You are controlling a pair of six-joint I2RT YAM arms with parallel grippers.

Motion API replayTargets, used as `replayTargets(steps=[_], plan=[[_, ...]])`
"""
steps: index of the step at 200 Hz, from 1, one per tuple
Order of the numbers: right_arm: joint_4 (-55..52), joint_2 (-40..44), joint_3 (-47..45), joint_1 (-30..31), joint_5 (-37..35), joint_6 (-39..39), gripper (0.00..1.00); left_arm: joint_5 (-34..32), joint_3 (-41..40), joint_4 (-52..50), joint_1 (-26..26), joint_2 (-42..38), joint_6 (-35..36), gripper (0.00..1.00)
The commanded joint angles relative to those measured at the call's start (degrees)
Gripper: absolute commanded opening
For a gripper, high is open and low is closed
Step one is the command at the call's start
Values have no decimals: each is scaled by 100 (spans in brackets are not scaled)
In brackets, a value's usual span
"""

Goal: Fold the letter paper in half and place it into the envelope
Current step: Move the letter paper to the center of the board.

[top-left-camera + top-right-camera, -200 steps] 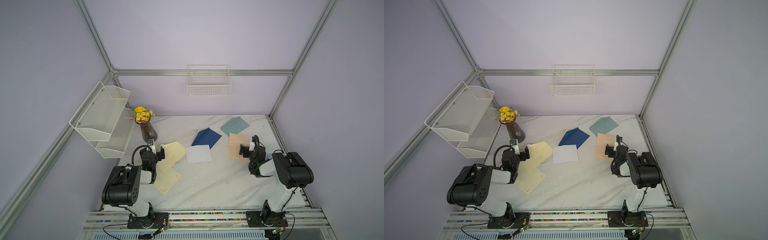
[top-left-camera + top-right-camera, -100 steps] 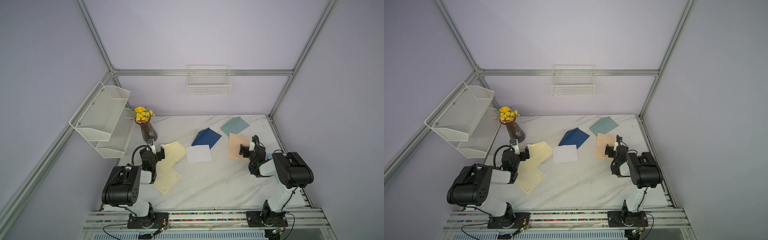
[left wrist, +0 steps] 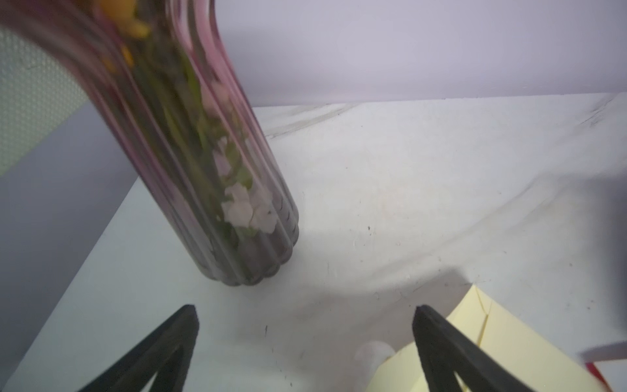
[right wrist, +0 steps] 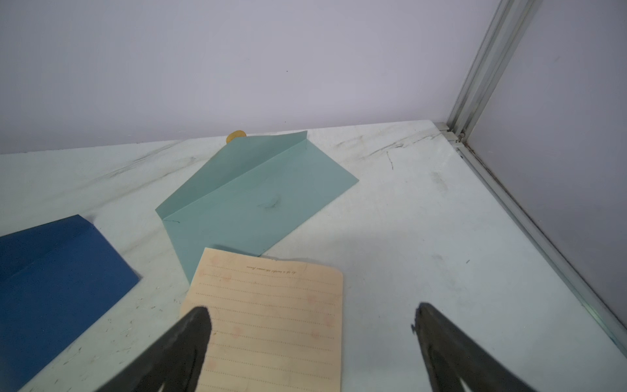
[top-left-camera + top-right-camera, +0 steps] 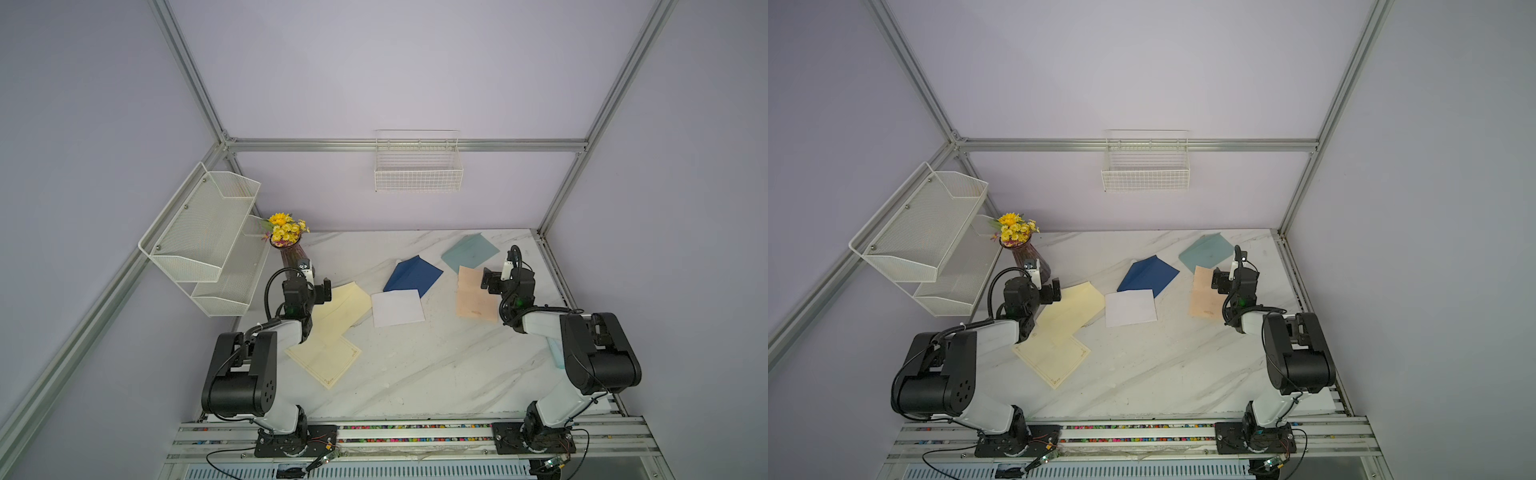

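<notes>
Lying under right tool [image 4: 310,314] (flat): paper [image 4: 268,325]

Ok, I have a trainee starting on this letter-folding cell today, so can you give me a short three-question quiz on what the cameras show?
1. True or false: the right gripper is shut on the peach letter paper.
2. Which envelope does that paper's corner overlap? A dark blue envelope; B teal envelope; C cream envelope.
3. What stands just ahead of the left gripper?

Key: 1 false, its jaws stand open and hold nothing; 2 B; 3 the vase of flowers.
</notes>
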State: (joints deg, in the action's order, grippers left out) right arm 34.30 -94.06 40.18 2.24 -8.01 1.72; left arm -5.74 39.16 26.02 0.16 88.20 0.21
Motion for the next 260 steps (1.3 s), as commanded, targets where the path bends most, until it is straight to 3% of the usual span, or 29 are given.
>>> replayTargets(steps=[1,49,97,128,163,217,260], plan=[[-1053,190,273,185,-417,93,97,111,471,-1382,-287,-206,171,100],[-3394,184,1382,978,-922,315,97,-667,1478,-3201,-1474,-304,123,100],[-5078,355,2068,1288,-369,1239,97,-678,2428,-4726,-2467,-216,-632,100],[-6023,29,2634,1283,-46,1831,97,-614,3000,-5254,-3010,45,-1137,100],[-7183,-436,3262,1287,-29,2238,97,-205,3733,-5549,-3396,623,-1794,100],[-7563,-660,3450,1153,332,2422,97,257,5091,-5984,-3811,1749,-2279,100],[-7826,-1311,3692,836,527,2537,97,645,5455,-6143,-3870,2112,-2542,100]])
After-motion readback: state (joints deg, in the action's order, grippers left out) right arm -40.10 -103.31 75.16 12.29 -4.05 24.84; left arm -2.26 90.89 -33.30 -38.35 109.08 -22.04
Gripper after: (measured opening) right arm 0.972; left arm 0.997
